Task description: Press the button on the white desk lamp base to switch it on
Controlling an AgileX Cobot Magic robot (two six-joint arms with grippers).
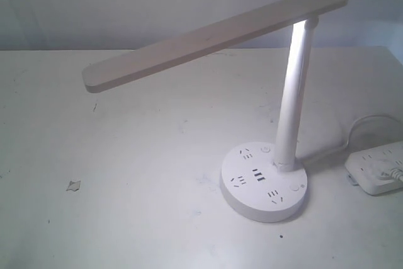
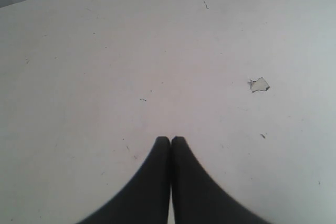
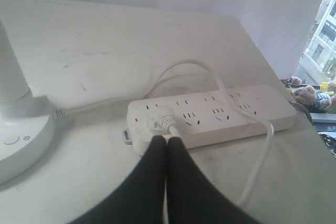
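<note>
White desk lamp [image 1: 296,92]: upright on table [image 1: 126,218], right of centre; lit or not, I cannot tell.
White desk lamp base [image 1: 264,184]: untouched.
Left gripper [image 2: 170,140]: over bare table, tips pressed together.
Right gripper [image 3: 167,139]: by power strip [image 3: 220,114], tips pressed together.
I judge the press outstanding.

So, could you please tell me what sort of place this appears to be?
Probably an indoor lab or office workbench. A scuffed white table carries a white desk lamp and a power strip. Past the table's edge, a window looks onto buildings, with plush toys below it.
</note>
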